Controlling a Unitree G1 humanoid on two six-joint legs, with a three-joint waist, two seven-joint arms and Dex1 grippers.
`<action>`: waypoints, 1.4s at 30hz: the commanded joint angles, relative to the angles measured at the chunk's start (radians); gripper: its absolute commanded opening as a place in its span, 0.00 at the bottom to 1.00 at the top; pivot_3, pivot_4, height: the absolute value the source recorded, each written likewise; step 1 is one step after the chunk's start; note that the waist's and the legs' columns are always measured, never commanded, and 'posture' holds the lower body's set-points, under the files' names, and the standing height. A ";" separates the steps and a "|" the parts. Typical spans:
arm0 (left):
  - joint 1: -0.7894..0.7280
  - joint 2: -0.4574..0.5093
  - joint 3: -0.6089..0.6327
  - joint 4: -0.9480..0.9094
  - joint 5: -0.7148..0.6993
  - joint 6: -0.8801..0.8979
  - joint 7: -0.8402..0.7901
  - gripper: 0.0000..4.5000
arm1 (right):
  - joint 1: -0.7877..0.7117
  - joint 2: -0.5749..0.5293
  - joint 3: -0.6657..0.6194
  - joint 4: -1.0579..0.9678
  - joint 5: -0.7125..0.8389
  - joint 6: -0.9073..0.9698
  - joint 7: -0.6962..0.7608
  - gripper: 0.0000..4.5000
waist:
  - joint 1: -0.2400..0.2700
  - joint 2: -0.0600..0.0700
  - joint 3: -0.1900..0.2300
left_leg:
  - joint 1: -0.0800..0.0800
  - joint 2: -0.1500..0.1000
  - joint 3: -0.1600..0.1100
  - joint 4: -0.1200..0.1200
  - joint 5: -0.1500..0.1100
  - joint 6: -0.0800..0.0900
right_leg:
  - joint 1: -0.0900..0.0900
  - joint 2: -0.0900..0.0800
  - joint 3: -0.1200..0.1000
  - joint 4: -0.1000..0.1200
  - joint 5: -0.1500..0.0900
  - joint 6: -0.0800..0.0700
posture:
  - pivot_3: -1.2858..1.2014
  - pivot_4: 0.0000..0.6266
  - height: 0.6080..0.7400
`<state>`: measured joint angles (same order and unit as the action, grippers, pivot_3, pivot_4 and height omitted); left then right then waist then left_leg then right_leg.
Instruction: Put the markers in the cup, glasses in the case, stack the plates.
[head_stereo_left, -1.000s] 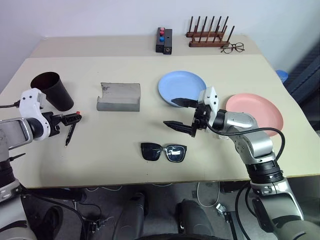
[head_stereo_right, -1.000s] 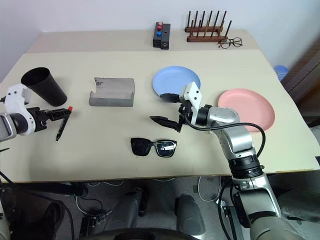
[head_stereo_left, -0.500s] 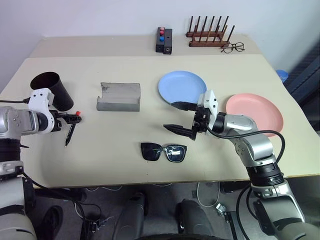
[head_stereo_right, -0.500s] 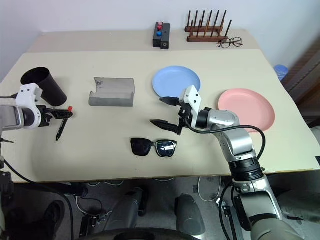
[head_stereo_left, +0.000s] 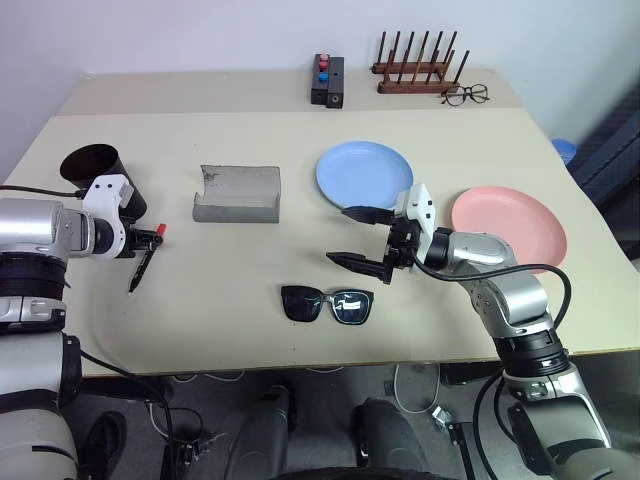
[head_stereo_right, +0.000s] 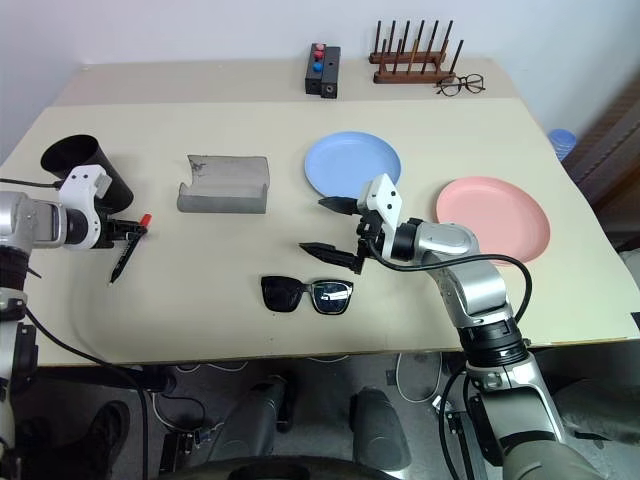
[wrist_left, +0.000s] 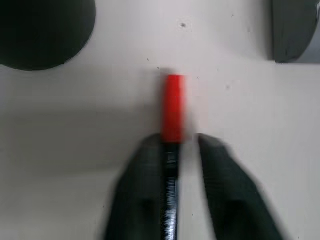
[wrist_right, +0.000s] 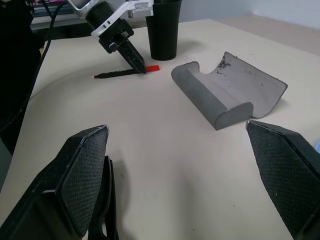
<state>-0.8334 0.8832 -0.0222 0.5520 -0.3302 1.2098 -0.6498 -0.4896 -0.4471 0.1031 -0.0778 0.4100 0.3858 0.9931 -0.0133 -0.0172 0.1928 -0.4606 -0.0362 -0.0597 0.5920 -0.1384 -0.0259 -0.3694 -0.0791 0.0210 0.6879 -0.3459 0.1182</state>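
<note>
A: From the head, the left gripper (head_stereo_left: 145, 240) is down on the table (head_stereo_left: 300, 330), pinched round the marker (head_stereo_left: 140, 263) near its red end. The cup (head_stereo_left: 100, 180) stands just behind it.

B: And the right gripper (head_stereo_left: 362, 238)?

A: Jaws wide, holding nothing, hovering above the glasses (head_stereo_left: 327, 303) with the case (head_stereo_left: 238, 194) further back. The blue plate (head_stereo_left: 363, 173) and pink plate (head_stereo_left: 510, 225) lie apart, unstacked.

B: The left wrist view?

A: Both fingers (wrist_left: 145, 180) flank the marker's black barrel, the red cap poking out ahead. The grip sits far towards one end, so I'd expect the long tail to swing or slip on lifting.

B: Right wrist view?

A: It looks across to the left gripper on the marker, cup right beside. Judging by that closeness, a tilted marker could strike the rim and tip the cup rather than drop inside.
</note>
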 joint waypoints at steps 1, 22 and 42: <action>0.008 0.010 -0.004 -0.043 0.006 0.030 -0.024 0.02 | 0.001 -0.005 -0.012 -0.049 0.015 -0.004 -0.003 1.00 | -0.001 0.000 0.000 | 0.000 0.000 0.000 0.000 0.000 0.000 | 0.000 0.000 0.000 0.000 0.000 0.000 | 0.52 0.24 0.96; -0.080 -0.050 0.412 -0.080 -0.080 -0.952 -0.110 0.02 | -0.033 0.006 -0.007 -0.001 -0.002 -0.037 -0.003 1.00 | -0.005 0.000 0.000 | -0.001 0.000 0.001 -0.001 0.000 0.000 | -0.001 0.000 0.000 -0.002 0.000 0.000 | 0.52 0.24 0.96; -0.038 -0.119 0.580 0.427 -0.147 -1.556 -0.234 0.02 | -0.024 -0.001 -0.006 -0.027 -0.004 -0.020 -0.015 1.00 | -0.004 -0.001 0.000 | -0.001 0.000 0.000 0.002 0.001 0.001 | 0.001 0.001 -0.002 0.000 0.001 0.001 | 0.52 0.24 0.96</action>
<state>-0.8751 0.7575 0.5336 0.9759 -0.4637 -0.3038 -0.8732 -0.4994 -0.4452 0.1039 -0.0631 0.3973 0.3668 0.9809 -0.0171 -0.0178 0.1929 -0.4612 -0.0364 -0.0602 0.5936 -0.1377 -0.0245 -0.3683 -0.0785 0.0187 0.6879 -0.3452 0.1193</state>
